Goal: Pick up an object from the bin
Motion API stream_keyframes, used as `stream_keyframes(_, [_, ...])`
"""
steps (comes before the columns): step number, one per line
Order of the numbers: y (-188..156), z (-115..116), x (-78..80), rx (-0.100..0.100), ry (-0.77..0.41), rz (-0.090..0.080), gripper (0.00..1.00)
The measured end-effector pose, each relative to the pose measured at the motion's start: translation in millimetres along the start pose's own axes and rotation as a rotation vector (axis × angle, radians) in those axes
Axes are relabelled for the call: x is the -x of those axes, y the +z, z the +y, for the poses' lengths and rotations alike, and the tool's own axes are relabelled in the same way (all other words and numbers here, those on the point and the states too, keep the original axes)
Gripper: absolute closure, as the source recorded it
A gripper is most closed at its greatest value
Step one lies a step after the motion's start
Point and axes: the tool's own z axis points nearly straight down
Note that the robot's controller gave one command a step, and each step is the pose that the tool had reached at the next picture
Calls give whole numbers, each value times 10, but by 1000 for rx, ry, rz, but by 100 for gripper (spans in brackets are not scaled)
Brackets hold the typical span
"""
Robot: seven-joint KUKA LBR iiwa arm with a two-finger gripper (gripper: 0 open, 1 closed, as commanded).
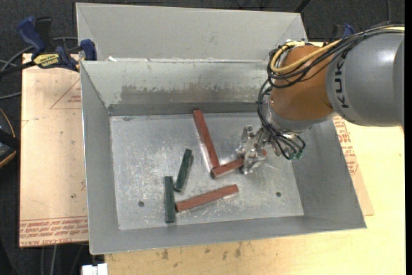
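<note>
— Any writing to read in the camera view?

— In red on the boards beside the bin, and on the grey arm (364,84), which comes in from the right. Dark capital letters run along its casing, "KU" being what can be made out. The orange cover (299,87) at the wrist is plain, with black cables (273,77) looped across it. None of the pieces in the bin (96,158) shows a label.

— Where is the gripper?

— The gripper (251,161) is low in the right half of the bin, close to the floor. Its tip is at the right end of a short red-brown block (226,169). Whether it is open, closed or clamped on that end, I cannot tell; the metal parts there run together.

— How does that block lie?

— Flat on the bin floor, right of centre. Its long axis runs nearly left to right, with the right end angled a little toward the back wall and the gripper. Its left end meets the near end of a long red-brown strip (205,138), which runs from there toward the back wall, leaning left. The two make an L.

— And the rest?

— A second red-brown bar (207,198) lies nearer the front, also almost left to right. Two dark green sticks lie left of it: the rear green stick (184,169) slanted, the front green stick (168,199) pointing front to back and touching the bar's left end.
</note>
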Motion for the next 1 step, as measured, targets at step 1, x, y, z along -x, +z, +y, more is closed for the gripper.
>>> stream_keyframes(1, [-1324, 10, 70, -1, -34, 7, 100])
